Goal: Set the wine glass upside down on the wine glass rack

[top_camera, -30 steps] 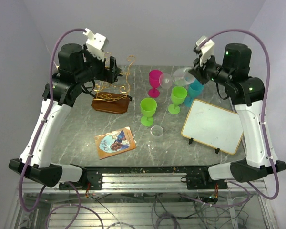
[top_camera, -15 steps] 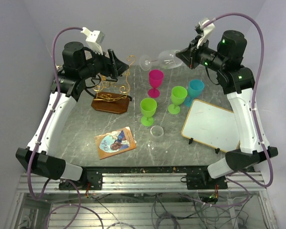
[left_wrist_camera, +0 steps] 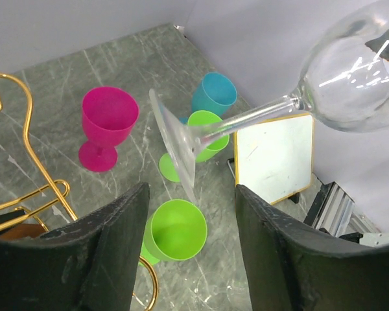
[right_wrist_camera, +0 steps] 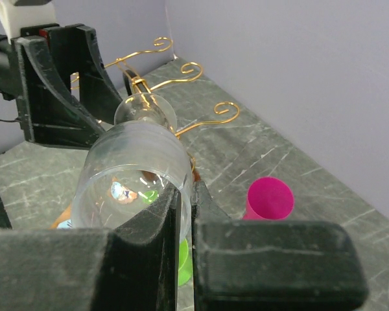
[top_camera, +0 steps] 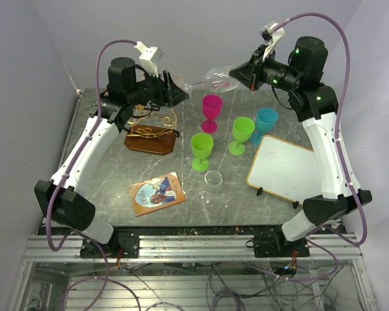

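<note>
A clear wine glass (top_camera: 219,78) hangs on its side above the back of the table, bowl to the right, foot (left_wrist_camera: 174,151) to the left. My right gripper (top_camera: 238,73) is shut on the bowl's rim (right_wrist_camera: 133,172), one finger inside and one outside. My left gripper (top_camera: 176,91) is open, and in the left wrist view (left_wrist_camera: 191,192) the foot stands just beyond its fingertips, apart from them. The wine glass rack (top_camera: 153,120), gold wire with curled arms (right_wrist_camera: 181,71) on a dark wooden base (top_camera: 150,140), stands below and left of the glass.
A pink goblet (top_camera: 211,110), two green goblets (top_camera: 201,150) (top_camera: 241,134) and a teal one (top_camera: 266,122) stand mid-table. A white board (top_camera: 288,170) lies at the right. A small clear cup (top_camera: 213,178) and a picture card (top_camera: 157,193) sit nearer the front.
My right arm has lifted the glass and swung it left toward the rack, turning it level. My left arm has come down and moved right to the glass's foot, its jaws narrowing.
</note>
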### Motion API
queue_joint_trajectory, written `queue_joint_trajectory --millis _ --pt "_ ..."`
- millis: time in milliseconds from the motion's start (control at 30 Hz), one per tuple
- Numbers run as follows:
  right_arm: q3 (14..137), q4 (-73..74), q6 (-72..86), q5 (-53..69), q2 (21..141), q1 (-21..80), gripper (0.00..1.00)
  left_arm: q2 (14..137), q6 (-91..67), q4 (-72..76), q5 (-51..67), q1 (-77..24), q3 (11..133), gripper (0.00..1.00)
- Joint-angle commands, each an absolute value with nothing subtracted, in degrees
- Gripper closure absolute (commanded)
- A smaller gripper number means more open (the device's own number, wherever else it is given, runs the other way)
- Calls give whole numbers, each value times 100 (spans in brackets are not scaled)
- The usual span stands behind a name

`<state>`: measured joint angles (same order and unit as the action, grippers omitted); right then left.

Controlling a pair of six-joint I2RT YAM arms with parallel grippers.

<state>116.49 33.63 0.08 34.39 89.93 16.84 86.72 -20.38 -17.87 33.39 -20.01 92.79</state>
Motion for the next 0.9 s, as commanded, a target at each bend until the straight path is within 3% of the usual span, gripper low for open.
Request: queue_joint_trajectory --millis 0,433,600,700,767,867 --pt "11815 2997 177 3651 8941 1705 100 8716 -1991 -1368 3479 -2048 9350 38" --pt "11622 2912 211 3856 8925 1705 100 8731 -1895 -1229 3410 -2083 9272 58" --pt "11531 2883 215 3902 8922 1705 100 8734 -1896 -1196 3392 -2083 9229 75" --pt "11452 2873 175 3891 8907 1706 100 8726 -1899 -1243 3288 -2078 9244 92" --pt "11380 2877 111 3858 8882 1707 100 8683 -1890 -1284 3175 -2083 9246 93" --pt "11245 2881 7 3733 8838 1704 87 8604 -1850 -1425 3003 -2062 9312 93"
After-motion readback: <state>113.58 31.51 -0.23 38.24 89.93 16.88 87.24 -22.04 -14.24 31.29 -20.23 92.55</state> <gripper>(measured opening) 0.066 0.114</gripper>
